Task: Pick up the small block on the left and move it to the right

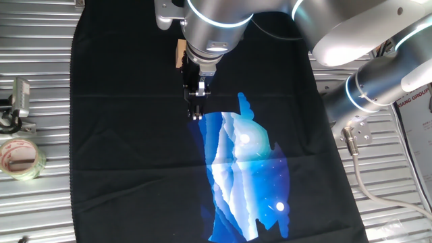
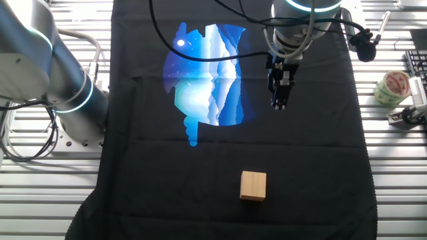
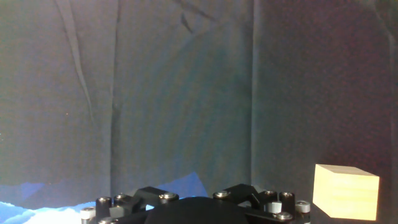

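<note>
While gripper [image 2: 280, 100] hovers — small block [image 2: 253, 185] on black cloth [image 2: 313, 173] | apart.

Setting: your robotics lab bench. Evidence: ribbed metal table [image 1: 40, 88], black printed cloth [image 2: 300, 167] as work surface, arm [image 1: 364, 40] cabling [image 2: 27, 143], tape roll [image 1: 20, 158], clamp-mounted fixture [image 1: 17, 101] at the edge.

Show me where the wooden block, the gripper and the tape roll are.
small block [image 2: 253, 185], the other fixed view, on its top face.
gripper [image 2: 279, 103], the other fixed view, between the fingertips.
tape roll [image 1: 20, 158], one fixed view, on its rim.
</note>
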Robot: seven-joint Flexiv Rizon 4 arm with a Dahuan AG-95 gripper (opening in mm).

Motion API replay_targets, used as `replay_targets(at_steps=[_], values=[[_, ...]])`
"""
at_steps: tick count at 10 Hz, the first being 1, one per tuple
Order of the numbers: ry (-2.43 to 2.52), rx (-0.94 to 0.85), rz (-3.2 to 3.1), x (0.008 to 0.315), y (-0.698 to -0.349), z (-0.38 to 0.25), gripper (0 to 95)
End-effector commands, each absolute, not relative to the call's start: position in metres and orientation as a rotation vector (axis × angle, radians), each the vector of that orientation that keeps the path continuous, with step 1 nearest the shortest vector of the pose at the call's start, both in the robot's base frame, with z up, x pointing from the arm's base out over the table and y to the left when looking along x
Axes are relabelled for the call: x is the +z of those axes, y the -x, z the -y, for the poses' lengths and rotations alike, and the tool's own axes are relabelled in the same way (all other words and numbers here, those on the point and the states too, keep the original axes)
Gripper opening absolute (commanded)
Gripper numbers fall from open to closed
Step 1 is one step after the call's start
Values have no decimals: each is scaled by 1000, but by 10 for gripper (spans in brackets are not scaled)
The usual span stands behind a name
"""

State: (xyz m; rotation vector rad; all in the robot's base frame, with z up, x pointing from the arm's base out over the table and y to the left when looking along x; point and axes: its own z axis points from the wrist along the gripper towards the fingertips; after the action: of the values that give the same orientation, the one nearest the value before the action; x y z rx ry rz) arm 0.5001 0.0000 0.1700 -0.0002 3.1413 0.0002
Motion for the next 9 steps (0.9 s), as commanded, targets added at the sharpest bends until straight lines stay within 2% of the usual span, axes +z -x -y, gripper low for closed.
replay_targets(at_steps=[1, 2, 9], values=[[0, 0, -3142, 170, -500, 0, 950], [13, 55, -3059, 170, -500, 0, 0], [4, 60, -3059, 170, -500, 0, 0]])
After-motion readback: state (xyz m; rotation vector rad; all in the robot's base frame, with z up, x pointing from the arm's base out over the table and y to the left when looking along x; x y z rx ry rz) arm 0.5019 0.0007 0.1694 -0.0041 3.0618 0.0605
